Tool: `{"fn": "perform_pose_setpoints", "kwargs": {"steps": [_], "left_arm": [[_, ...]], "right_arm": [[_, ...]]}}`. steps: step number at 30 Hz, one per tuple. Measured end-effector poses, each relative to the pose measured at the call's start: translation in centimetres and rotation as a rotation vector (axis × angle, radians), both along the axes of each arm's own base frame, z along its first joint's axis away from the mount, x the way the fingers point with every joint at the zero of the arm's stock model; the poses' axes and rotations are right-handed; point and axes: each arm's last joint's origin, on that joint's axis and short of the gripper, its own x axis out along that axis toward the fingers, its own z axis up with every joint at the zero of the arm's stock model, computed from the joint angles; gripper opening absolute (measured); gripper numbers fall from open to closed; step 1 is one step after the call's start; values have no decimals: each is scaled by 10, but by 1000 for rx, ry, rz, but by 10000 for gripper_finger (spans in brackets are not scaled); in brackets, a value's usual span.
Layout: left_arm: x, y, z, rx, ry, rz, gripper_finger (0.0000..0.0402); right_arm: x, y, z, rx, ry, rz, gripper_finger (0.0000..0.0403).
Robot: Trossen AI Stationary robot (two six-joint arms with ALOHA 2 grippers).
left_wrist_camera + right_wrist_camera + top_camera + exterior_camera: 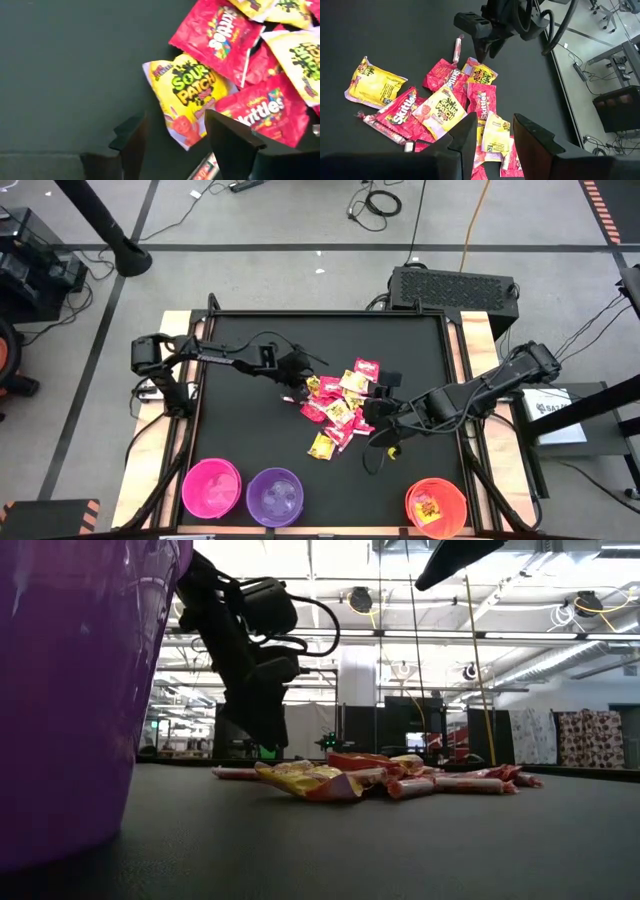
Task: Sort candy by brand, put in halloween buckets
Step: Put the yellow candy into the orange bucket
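At the near edge of the desk (pixel 250 420), ahead of the candy pile (pixel 340 405), stand the pink bucket (pixel 211 487), the purple bucket (pixel 275 496) and the orange-red bucket (pixel 436 506); only the last shows packets inside.

Risk: the left claw (pixel 172 132) hangs at the pile's far-left edge, fingers apart and empty, straddling a corner of a yellow Sour Patch packet (pixel 192 95) that overlaps a red Skittles packet (pixel 265 110). Closing here may catch both brands, or slip off the shiny wrapper.

Risk: the right claw (pixel 492 132), parted and empty, hovers at the pile's right side; both arms reaching in together may collide.

Hidden: lower packets in the pile are covered, so their brands cannot be read. The low view is blocked only at the left by the purple bucket.
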Motion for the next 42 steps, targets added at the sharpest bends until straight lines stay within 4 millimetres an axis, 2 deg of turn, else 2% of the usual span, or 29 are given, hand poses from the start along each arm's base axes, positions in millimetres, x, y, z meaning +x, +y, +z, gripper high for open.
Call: {"fn": "perform_pose_setpoints", "kwargs": {"steps": [11, 20, 24, 30, 33, 37, 42], "left_arm": [[3, 0, -24, -28, 79, -25, 206], [6, 0, -31, -24, 83, -63, 197], [7, -1, -31, -14, 80, -87, 153], [14, -8, -29, 23, 17, -155, 21], [16, -10, -28, 28, 2, -161, 9], [12, -10, -18, 32, 1, -158, 4], [-5, -12, 20, 123, -25, -110, 2]], "right_arm": [[0, 1, 0, 23, 2, 11, 118], [0, 1, 0, 23, 2, 11, 118], [0, 1, 0, 22, 2, 12, 118], [0, 1, 0, 20, 3, 13, 118], [0, 1, 0, 17, 2, 11, 118], [0, 1, 0, 17, 2, 10, 118], [0, 1, 0, 18, 1, 9, 118]]}}
